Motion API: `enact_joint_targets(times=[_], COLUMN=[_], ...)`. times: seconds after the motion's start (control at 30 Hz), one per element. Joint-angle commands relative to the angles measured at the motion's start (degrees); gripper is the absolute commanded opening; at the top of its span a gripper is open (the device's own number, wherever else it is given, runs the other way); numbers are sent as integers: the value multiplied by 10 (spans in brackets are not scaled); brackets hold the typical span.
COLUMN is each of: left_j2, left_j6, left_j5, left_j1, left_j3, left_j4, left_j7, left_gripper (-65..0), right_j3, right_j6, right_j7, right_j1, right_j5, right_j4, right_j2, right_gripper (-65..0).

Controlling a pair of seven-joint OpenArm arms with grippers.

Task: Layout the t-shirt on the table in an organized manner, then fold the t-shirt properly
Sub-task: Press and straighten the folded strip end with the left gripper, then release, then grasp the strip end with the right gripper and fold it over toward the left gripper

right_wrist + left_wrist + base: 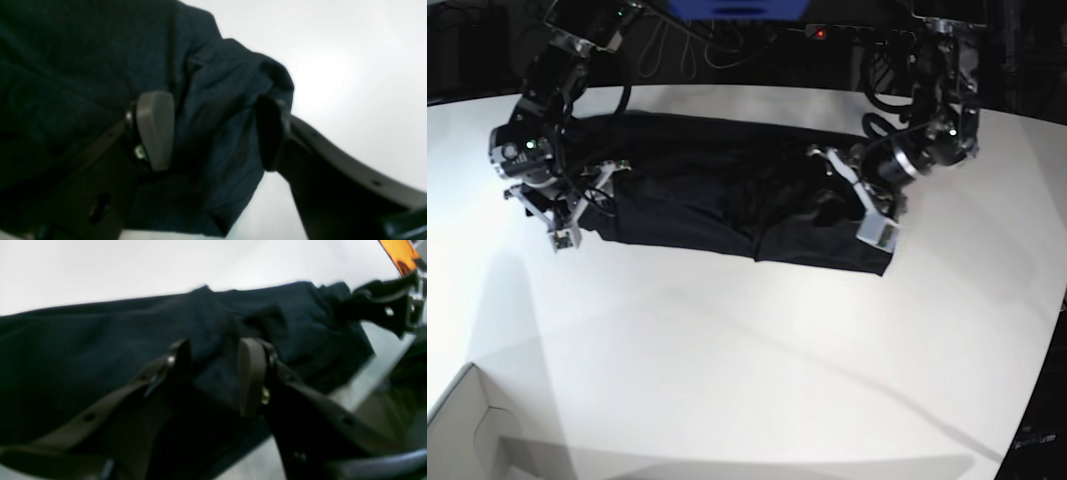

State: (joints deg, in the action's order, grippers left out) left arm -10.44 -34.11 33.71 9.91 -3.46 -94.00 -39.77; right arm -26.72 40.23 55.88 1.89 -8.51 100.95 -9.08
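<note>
Glossy white table (757,350) carries the plain black soft-fabric t-shirt (727,195), bunched in a long band. Right gripper (213,133), jaws wide, straddles one end; left gripper (213,373), jaws partly apart, straddles the other end's folds.

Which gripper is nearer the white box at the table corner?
Right. The right gripper is at the t-shirt's end on the same side as the white box, though well away from it; the left gripper is at the opposite end.
</note>
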Motion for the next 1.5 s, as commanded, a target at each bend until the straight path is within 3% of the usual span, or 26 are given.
enact_joint_targets(times=[0.0,0.23,0.5,0.63,0.87,0.97,1.1,1.13,1.33,1.47], left_j2=[-1,-1,-2,-20,-37,-36,-38,-38,-36,-38], left_j6=[-5,-5,-7,-7,-6,-11,-11,-11,-11,-11], left_j5=[11,11,15,18,18,18,16,15,17,13], left_j1=[-5,-3,0,0,28,38,53,56,52,51], left_j3=[9,58,68,68,-14,-84,-172,-194,-304,-328], left_j4=[-8,-13,-18,-53,-117,-116,-113,-106,-29,9], left_j7=[14,14,13,13,14,14,14,14,14,14], left_gripper=[-416,-416,-416,-416,-416,-416,-416,-416,-416,-416], right_j3=[0,-37,-48,-48,-47,-46,-46,-45,-41,-8], right_j6=[-2,-2,-2,-2,-2,-2,-2,-2,-2,-2], right_j7=[-9,-11,-9,-9,-9,-8,-8,-7,13,15], right_j1=[-6,6,8,4,8,16,23,23,17,21], right_j5=[6,6,6,7,41,97,144,145,146,147], right_j4=[9,9,6,-35,-61,-60,-60,-60,-33,36], right_j2=[1,1,1,1,1,1,1,1,1,1], right_gripper=[-254,-254,-254,-254,-269,-375,-628,-650,-650,-650])
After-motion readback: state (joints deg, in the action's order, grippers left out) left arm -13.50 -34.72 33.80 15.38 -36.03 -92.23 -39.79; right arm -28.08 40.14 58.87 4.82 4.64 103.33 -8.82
